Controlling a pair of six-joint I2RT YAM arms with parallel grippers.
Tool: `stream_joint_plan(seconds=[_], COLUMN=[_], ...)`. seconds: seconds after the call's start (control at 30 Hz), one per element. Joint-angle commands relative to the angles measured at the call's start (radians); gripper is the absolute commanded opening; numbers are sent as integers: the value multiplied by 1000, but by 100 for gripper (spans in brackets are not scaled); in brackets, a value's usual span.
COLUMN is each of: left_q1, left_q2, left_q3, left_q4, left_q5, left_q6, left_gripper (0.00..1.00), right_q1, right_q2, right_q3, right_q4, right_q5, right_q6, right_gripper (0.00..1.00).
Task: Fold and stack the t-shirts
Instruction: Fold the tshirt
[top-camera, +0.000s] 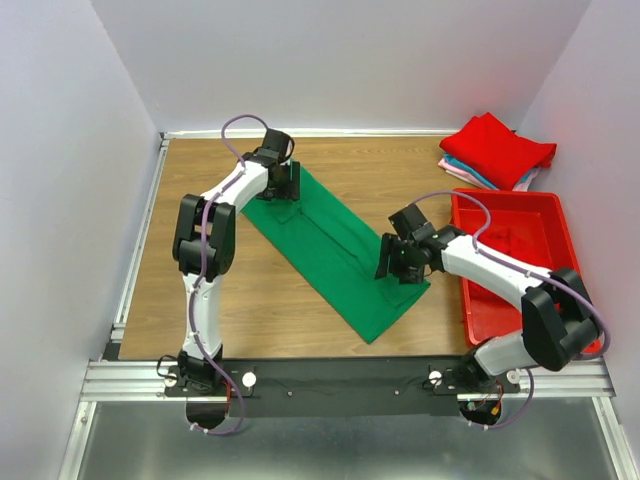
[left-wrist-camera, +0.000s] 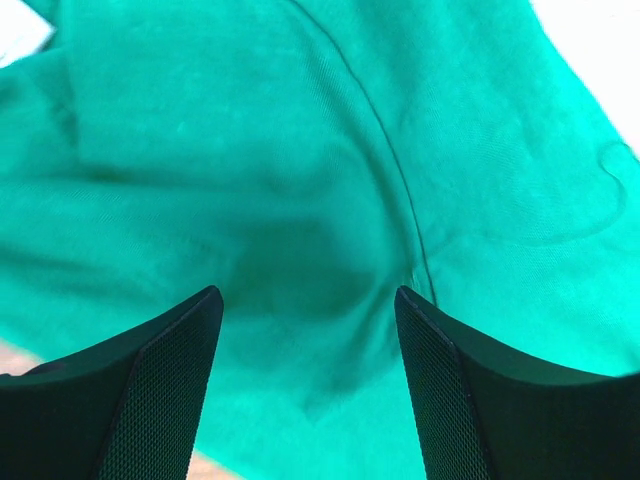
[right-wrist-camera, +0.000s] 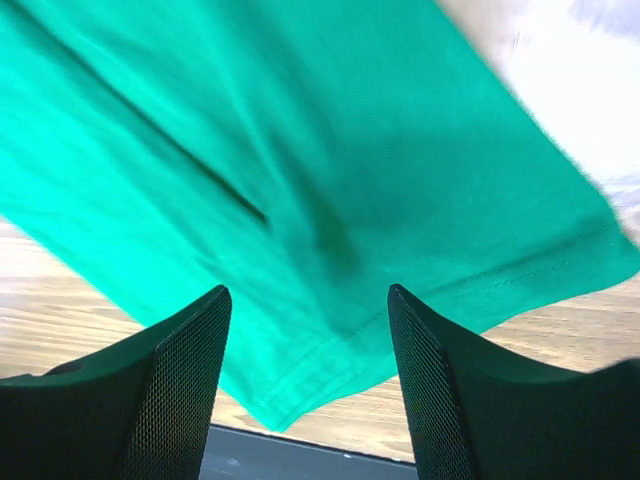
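- The green t-shirt (top-camera: 330, 240) lies on the wooden table (top-camera: 290, 310) as a long, narrow folded strip, running diagonally from the far left to the near right.
- The left gripper (top-camera: 290, 185) is over the far-left end of the strip. In the left wrist view its two fingers (left-wrist-camera: 160, 380) are spread wide and hold nothing. Green cloth (left-wrist-camera: 300, 150) fills the gap between them and everything beyond the fingertips, with a curved seam running past the tip of the right-hand finger.
- The right gripper (top-camera: 400, 262) is over the near-right end. Its fingers (right-wrist-camera: 450, 380) are likewise spread, released. The hemmed edge of the shirt (right-wrist-camera: 300, 150) passes between the tips, and bare wood shows on either side of the fingers.
- The red plastic bin (top-camera: 505, 196) sits to the outer side of the right gripper, apart from the green shirt. The right arm crosses above it. Its inside shows only red with a darker patch, so I cannot tell whether it holds anything.
- Beyond the bin, in the far-right corner, is a stack of folded shirts. A red t-shirt (top-camera: 497, 148) is on top, with pink (top-camera: 455, 170) and light blue (top-camera: 490, 180) edges showing beneath. The stack stands outside the bin.
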Motion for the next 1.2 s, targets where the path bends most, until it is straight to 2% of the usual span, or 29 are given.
stream_joint_plan(seconds=[0.0, 0.17, 0.33, 0.53, 0.8, 1.17], left_q1=[15, 54, 57, 57, 57, 55], left_q2=[-136, -152, -95, 3, 129, 275], left_q3=[-53, -191, -198, -124, 54, 308], left_q4=[-8, 55, 98, 101, 77, -21], left_q5=[-3, 41, 80, 81, 109, 156], left_q6=[-37, -60, -59, -53, 16, 128], left_gripper=[79, 79, 79, 79, 78, 77], right_q1=[8, 8, 6, 8, 23, 198], right_q2=[-28, 22, 44, 47, 75, 140], right_q3=[74, 46, -35, -87, -143, -77], right_q4=[-74, -50, 39, 76, 108, 105], right_q5=[107, 125, 127, 78, -24, -82], right_q6=[-30, -68, -104, -85, -39, 152], right_gripper=[72, 72, 72, 72, 72, 72])
